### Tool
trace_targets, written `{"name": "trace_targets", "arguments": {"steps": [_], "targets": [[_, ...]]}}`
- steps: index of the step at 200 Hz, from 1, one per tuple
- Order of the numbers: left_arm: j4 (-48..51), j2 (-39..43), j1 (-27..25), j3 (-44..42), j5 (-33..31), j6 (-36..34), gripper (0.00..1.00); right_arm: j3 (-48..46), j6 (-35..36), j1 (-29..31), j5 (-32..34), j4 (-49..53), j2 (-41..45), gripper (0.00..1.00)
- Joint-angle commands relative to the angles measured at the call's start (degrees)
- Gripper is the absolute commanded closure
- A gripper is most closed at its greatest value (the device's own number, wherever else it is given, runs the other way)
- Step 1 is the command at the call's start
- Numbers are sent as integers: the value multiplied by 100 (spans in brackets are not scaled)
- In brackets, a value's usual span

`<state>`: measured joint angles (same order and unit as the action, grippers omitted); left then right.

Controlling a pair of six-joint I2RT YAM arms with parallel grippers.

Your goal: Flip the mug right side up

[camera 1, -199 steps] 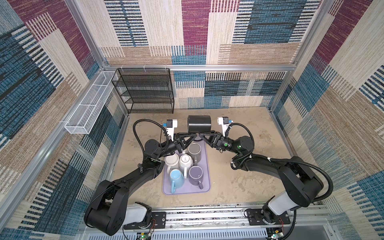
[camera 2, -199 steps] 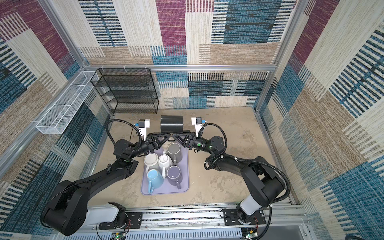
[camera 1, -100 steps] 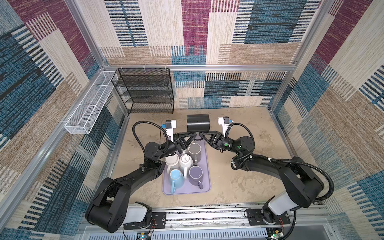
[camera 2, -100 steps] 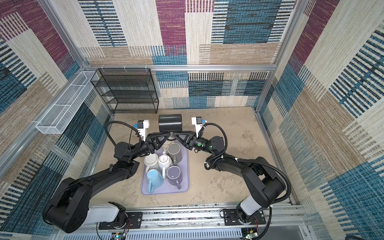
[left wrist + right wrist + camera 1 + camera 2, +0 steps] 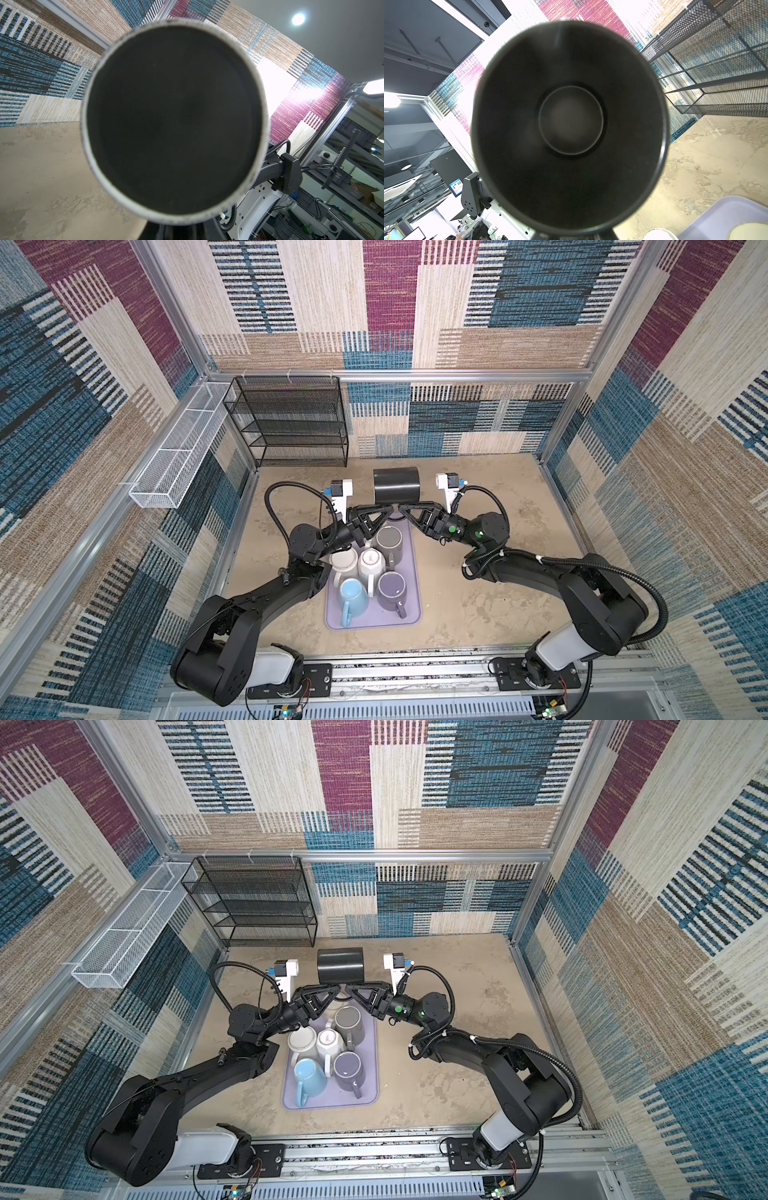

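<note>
Now, mug [image 5: 395,485]: black, lying sideways, lifted past the tray's [image 5: 412,601] far end.
Grip: my left gripper [image 5: 390,509] and right gripper [image 5: 403,509] both pinch beneath it, apparently the hidden handle.
Handling: rigid, glazed, slippery, breakable, fairly heavy.

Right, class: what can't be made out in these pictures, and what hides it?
The black mug's handle: hidden beneath its body in both top views; its base and mouth fill the wrist views.
The left gripper and right gripper contact points: blocked by the mug in wrist views, too small in top views.
The purple tray's far end: covered by the grippers in top views.
</note>
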<state>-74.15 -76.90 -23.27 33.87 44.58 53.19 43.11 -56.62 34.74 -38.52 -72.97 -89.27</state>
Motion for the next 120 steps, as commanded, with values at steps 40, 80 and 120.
{"name": "trace_targets", "arguments": {"steps": [40, 80, 120], "targets": [[-513, -196, -12, 149, 341, -294, 78, 40, -328, 7, 187, -312, 146, 100], [-513, -326, -12, 261, 389, -221, 58, 49, -238, 8, 187, -170, 199, 100], [-256, -321, -19, 343, 382, -308, 45, 58, -70, 6, 232, 73, 266, 100]]}}
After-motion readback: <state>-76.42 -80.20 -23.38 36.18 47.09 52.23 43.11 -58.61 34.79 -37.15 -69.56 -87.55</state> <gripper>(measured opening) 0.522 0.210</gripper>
